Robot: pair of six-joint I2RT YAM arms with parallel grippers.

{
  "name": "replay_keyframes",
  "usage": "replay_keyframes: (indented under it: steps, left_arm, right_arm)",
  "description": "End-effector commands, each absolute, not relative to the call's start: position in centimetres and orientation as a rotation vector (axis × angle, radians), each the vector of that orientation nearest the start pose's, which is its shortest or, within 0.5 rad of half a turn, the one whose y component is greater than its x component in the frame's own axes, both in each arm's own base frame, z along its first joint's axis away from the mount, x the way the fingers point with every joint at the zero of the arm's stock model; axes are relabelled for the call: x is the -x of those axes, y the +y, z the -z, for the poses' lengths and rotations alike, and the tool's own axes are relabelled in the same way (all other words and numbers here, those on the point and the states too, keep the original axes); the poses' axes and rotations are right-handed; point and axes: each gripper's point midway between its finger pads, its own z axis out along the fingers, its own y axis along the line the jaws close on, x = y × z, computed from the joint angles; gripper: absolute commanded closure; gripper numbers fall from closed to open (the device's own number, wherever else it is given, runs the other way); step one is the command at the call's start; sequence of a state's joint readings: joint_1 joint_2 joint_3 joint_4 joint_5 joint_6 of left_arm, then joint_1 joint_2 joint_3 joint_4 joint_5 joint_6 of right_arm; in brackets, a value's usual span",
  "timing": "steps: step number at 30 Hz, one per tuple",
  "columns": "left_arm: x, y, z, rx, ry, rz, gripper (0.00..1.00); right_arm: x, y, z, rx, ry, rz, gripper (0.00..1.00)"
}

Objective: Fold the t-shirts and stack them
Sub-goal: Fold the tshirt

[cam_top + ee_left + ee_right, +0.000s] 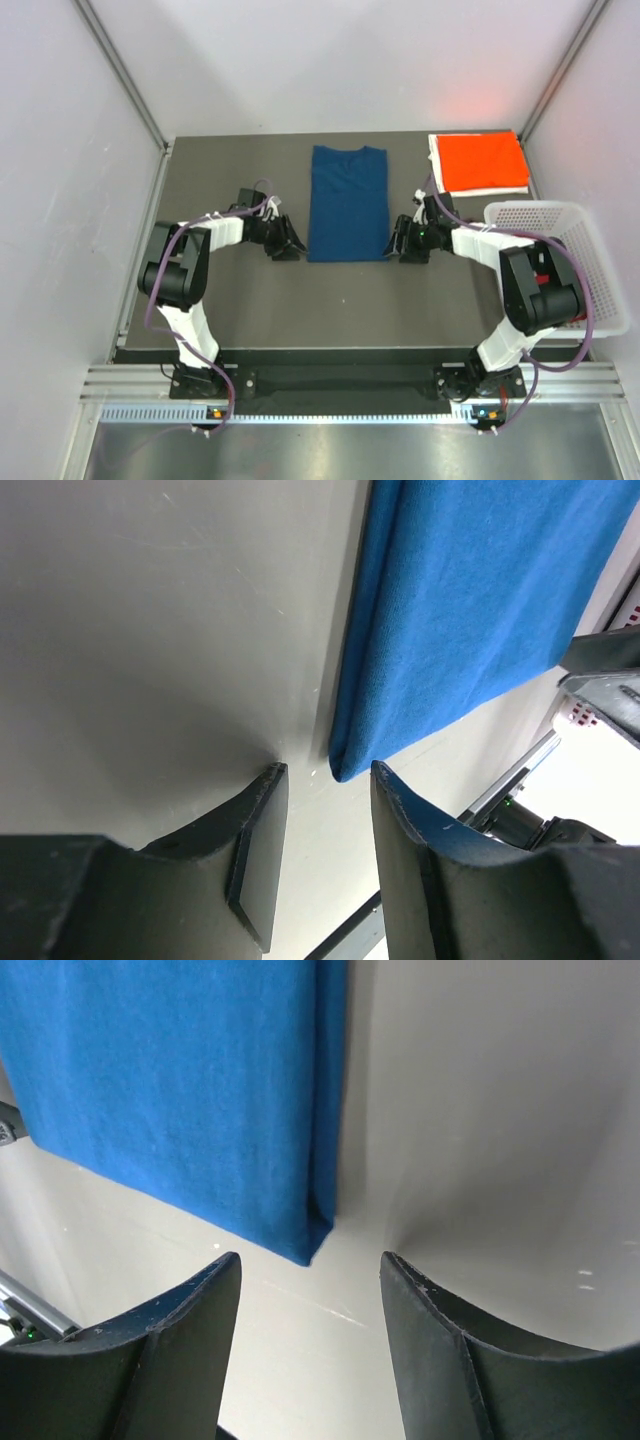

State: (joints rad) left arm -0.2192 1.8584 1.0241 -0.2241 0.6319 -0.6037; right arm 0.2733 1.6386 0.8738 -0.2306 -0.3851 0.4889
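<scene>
The blue shirt [347,203] lies mid-way across the table [230,310], sides folded in. The orange shirt [483,162] is folded at the far right. My left gripper [327,780] and right gripper [308,1265] flank its near corners, jaws apart, empty. Probable next step: pinch both corners, fold hem toward collar.

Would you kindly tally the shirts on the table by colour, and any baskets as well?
blue shirt: 1
orange shirt: 1
basket: 1
Total: 3
</scene>
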Motion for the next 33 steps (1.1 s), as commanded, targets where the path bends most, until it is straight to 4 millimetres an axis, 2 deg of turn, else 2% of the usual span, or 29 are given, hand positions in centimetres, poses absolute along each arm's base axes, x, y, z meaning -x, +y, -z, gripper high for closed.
replay_keyframes:
  steps: [1, 6, 14, 18, 20, 21, 22, 24, 25, 29, 31, 33]
  left_arm:
    - [-34.0, -20.8, -3.5, 0.245, 2.676, 1.107, 0.56]
    - [-33.3, -21.4, -2.7, 0.231, 2.702, 1.109, 0.57]
    - [-32.9, -21.7, -1.7, 0.233, 2.722, 1.103, 0.58]
    - [-32.8, -21.5, -1.0, 0.248, 2.733, 1.08, 0.62]
    - [-32.7, -21.4, -0.7, 0.256, 2.742, 1.07, 0.69]
    - [-32.6, -21.4, -0.7, 0.257, 2.743, 1.067, 0.8]
    - [-32.6, -21.4, -0.7, 0.26, 2.744, 1.065, 0.86]
    - [-32.4, -21.4, -0.9, 0.263, 2.742, 1.074, 0.98]
    - [-32.2, -21.5, -1.2, 0.26, 2.738, 1.075, 1.0]
    - [-31.0, -21.8, -2.1, 0.27, 2.734, 1.081, 1.0]
    - [-29.5, -22.1, -2.2, 0.261, 2.758, 1.065, 1.0]
    - [-28.2, -22.3, -2.0, 0.252, 2.785, 1.033, 1.0]
  right_arm:
    - [-31.7, 18.4, -3.1, -0.169, 2.625, -0.767, 0.42]
    - [-31.1, 18.4, -2.1, -0.186, 2.626, -0.772, 0.45]
    - [-31.0, 18.4, -1.0, -0.178, 2.627, -0.782, 0.7]
    - [-30.7, 18.3, -0.4, -0.186, 2.632, -0.78, 0.82]
    - [-30.4, 18.2, 0.0, -0.18, 2.638, -0.771, 0.93]
    - [-30.4, 18.2, 0.0, -0.168, 2.638, -0.769, 0.96]
    - [-30.1, 18.1, 0.2, -0.167, 2.643, -0.767, 1.0]
    - [-29.8, 18.0, 0.2, -0.161, 2.643, -0.773, 1.0]
    - [-29.5, 18.0, 0.3, -0.156, 2.648, -0.778, 1.0]
    - [-28.6, 17.9, -0.4, -0.134, 2.648, -0.786, 1.0]
    - [-27.2, 17.3, 0.1, -0.14, 2.688, -0.762, 1.0]
    - [-26.3, 16.9, -0.3, -0.141, 2.689, -0.747, 1.0]
